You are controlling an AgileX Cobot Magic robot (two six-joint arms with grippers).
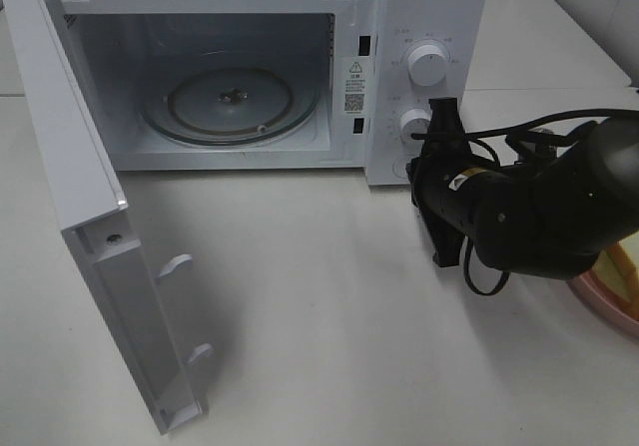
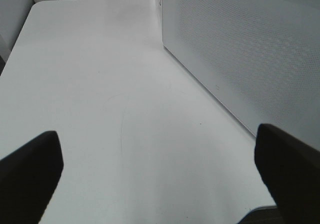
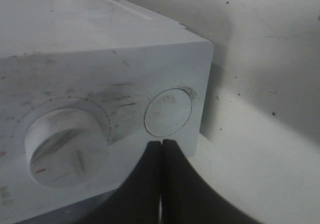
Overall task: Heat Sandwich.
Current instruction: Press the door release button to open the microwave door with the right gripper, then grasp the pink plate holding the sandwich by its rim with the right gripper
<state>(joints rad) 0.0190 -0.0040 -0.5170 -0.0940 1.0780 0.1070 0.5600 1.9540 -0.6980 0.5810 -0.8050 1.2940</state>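
Right gripper [image 3: 161, 143], pinched shut by the microwave [image 1: 424, 7] button [image 3: 168, 113]; its arm hides the plate [image 1: 599, 301] at frame's right edge and a careless swing could knock it. Left gripper [image 2: 160, 171] gapes empty.

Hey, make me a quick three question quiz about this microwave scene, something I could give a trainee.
1. True or false: the microwave door stands open.
2. What lies on the glass turntable? A) a bowl B) nothing C) a cup
3. Fill in: the right gripper, its tips near the round button, is ___.
Key: 1 true; 2 B; 3 shut.
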